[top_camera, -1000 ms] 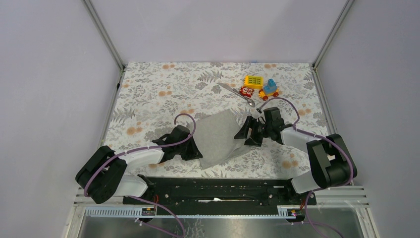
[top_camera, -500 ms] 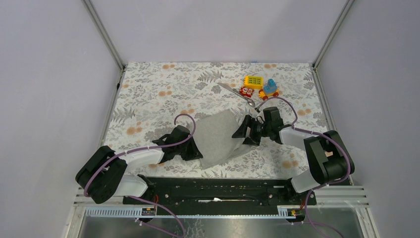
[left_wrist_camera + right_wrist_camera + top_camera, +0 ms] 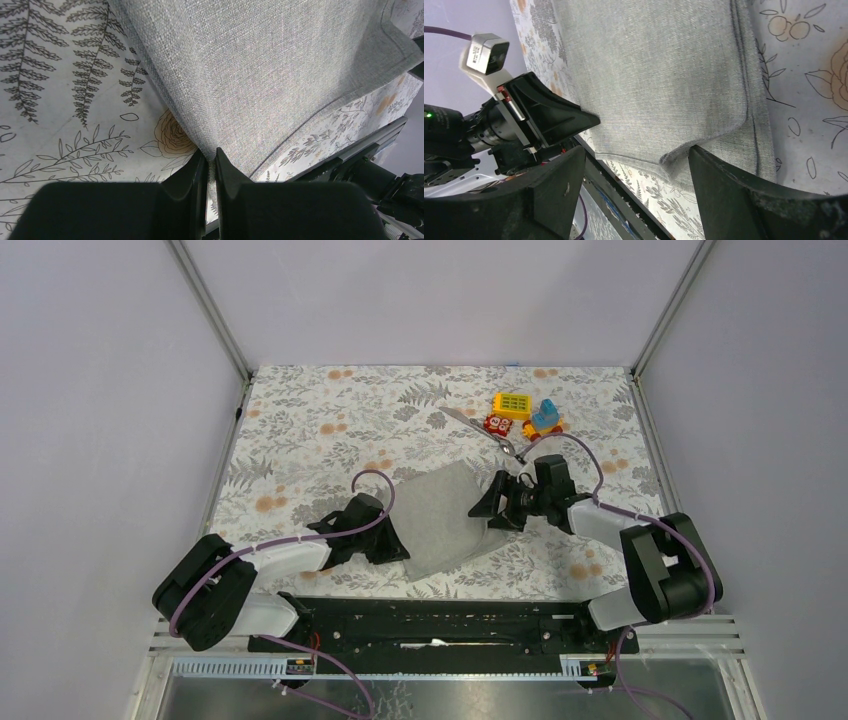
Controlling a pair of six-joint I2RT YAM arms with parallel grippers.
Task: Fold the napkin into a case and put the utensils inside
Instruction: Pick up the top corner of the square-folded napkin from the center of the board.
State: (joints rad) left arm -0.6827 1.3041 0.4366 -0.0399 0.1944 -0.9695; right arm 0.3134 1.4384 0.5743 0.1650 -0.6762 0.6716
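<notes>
Napkin (image 3: 445,520): grey woven cloth, lying on the floral tablecloth (image 3: 300,430) just beyond the arm bases, a little toward 6 o'clock of the table's middle. Its 8 o'clock edge is pinched between the nearly closed fingers of the left gripper (image 3: 211,156). The cloth is seen doubled along its 3 o'clock side, with a hemmed upper layer lying loose over the lower one. No finished case is judged to be formed. The right gripper (image 3: 639,167) is held wide open astride that loose edge, with nothing gripped.

Risks noted:
- If the jaws are closed on one layer only, the fold could be pulled apart.
- If the left pinch is dragged, the whole cloth could slide and crease.

Further out, at 1 o'clock of the napkin, one of the utensils (image 3: 480,430) is lying well apart from it, beside the toy blocks (image 3: 525,415). A second piece cannot be made out with certainty.
</notes>
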